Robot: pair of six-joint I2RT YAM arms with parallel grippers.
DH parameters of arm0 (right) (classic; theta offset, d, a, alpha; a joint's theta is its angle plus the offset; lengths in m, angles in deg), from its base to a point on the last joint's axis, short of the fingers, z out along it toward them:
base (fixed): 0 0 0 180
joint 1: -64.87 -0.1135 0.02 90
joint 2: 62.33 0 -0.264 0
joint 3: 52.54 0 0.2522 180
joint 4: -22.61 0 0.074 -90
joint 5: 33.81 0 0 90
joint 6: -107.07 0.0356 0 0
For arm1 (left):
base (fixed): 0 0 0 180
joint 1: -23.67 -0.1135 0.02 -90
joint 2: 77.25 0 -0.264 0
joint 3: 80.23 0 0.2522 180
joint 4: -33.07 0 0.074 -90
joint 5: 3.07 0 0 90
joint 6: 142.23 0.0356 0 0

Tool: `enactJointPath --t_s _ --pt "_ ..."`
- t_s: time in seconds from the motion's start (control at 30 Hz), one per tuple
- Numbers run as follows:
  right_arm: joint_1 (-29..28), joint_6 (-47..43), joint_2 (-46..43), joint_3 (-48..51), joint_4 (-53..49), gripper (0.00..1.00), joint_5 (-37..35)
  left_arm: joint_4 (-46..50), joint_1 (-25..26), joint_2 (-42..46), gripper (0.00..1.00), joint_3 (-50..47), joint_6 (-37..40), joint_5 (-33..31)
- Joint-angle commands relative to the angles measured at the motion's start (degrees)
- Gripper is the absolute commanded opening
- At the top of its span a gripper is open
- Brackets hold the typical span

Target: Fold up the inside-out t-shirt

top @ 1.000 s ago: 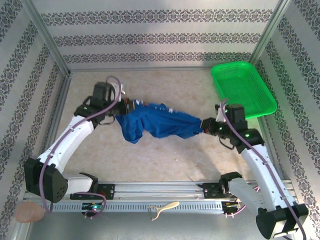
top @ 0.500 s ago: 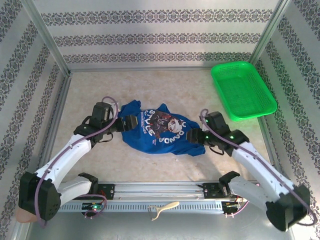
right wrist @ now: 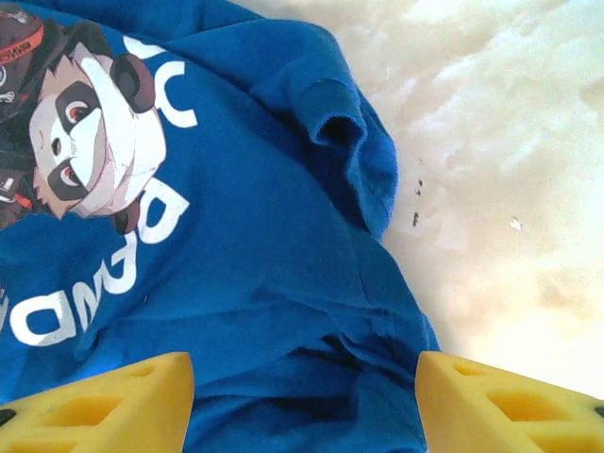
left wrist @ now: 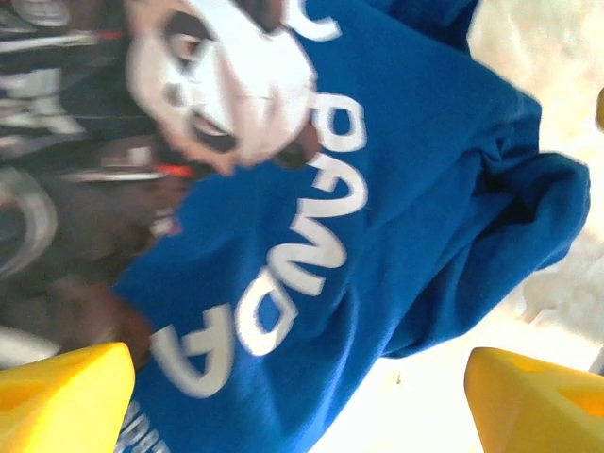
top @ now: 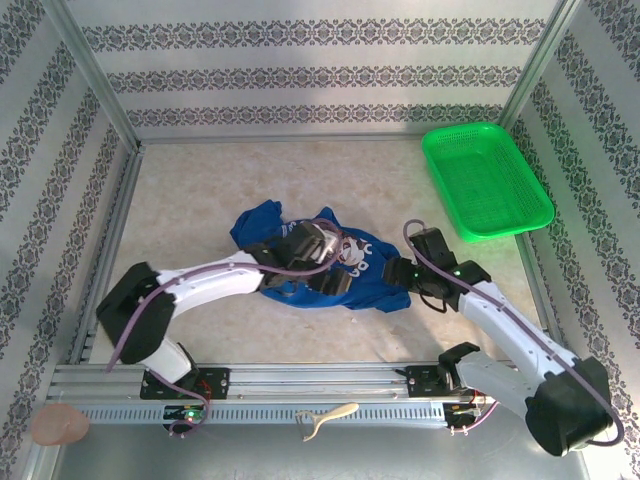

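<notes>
While t-shirt point(top: 258, 225) lies crumpled | left gripper point(left wrist: 300, 401) spread, empty | right gripper point(right wrist: 302, 396) likewise

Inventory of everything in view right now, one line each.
t-shirt: 1, royal blue, crumpled mid-table, panda print up
basket: 1, green, far right of table
table: 1, beige, inside patterned walls
tool: 1, cream, near edge by the rail
lump: 1, pinkish, near-left corner
left arm: 1, white and black, reaching across t-shirt
right arm: 1, white and black, at t-shirt's right end
left claw: 1, yellow tips, open over print
right claw: 1, yellow tips, open over t-shirt
</notes>
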Motion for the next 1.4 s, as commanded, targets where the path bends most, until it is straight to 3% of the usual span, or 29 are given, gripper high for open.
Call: enactJointPath --t_s 0.0,0.17,0.23,0.27,0.4,0.43,0.77,1.03,1.17,1.37 --pt "0.44 2.8 -3.94 2.28 -2.3 0.64 1.51 -0.92 2.47 -5.75 0.91 5.03 5.22 -2.75" --pt "0.57 4.51 -8.92 4.09 -4.17 0.64 2.73 -0.27 3.5 -14.83 0.89 11.2 7.09 -3.42" --pt "0.57 5.17 -10.15 4.35 -4.39 0.64 3.54 0.27 3.5 -17.45 0.8 12.81 8.16 -4.25" --pt "0.51 5.43 -10.62 4.52 -4.3 0.64 4.04 0.84 3.37 -18.39 0.69 13.76 8.66 -4.9" --pt "-0.06 5.92 -10.72 4.53 -3.58 0.64 6.18 2.45 1.75 -17.69 0.03 15.57 8.53 -6.85" --pt "-0.53 5.99 -10.47 4.46 -3.21 0.64 6.39 2.85 1.13 -16.23 0.0 15.83 8.41 -6.71" --pt "-9.93 9.18 -3.89 1.0 5.36 0.67 4.67 10.56 -6.71 4.97 0.0 15.67 5.95 1.79" --pt "-14.01 7.82 3.27 -4.04 12.02 0.71 3.14 12.35 -11.94 14.33 0.0 14.16 2.26 7.32" --pt "-18.41 6.82 4.08 -7.14 12.02 0.75 -2.77 13.05 -12.27 16.32 0.0 15.2 1.34 8.2" --pt "-25.62 7.65 6.33 -10.08 12.24 0.88 -19.51 13.71 -12.32 17.11 0.0 16.12 0.77 9.01"
